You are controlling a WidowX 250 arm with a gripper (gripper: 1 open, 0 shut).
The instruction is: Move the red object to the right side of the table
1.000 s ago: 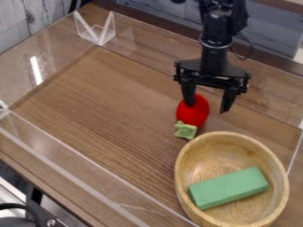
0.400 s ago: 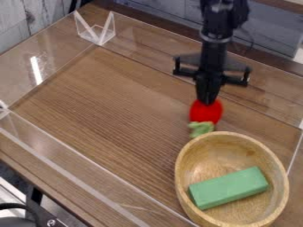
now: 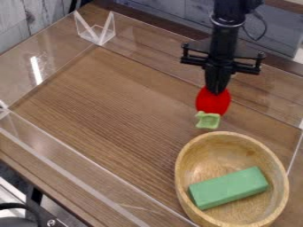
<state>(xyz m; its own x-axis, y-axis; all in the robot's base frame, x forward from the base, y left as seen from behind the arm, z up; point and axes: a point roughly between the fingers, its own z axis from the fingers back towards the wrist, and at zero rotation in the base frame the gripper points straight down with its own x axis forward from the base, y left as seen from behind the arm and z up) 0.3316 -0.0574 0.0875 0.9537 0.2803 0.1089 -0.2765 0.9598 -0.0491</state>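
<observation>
The red object point(image 3: 212, 103), a small toy strawberry with a light green leafy tip hanging lowest, is lifted off the brown wood-grain table point(image 3: 106, 106). My gripper point(image 3: 217, 91) points straight down and is shut on the top of it. The black fingers point(image 3: 219, 82) are pressed together and hide the upper part of the strawberry. It hangs just beyond the far rim of the wooden bowl, toward the right half of the table.
A round wooden bowl point(image 3: 201, 161) at the front right holds a green rectangular block point(image 3: 231, 189). Low clear acrylic walls point(image 3: 48, 146) border the table. A small clear stand point(image 3: 95, 28) sits at the back left.
The open fingers around the strawberry on the table closed on it. The gripper then rose and shifted right, carrying the strawberry off the surface.
</observation>
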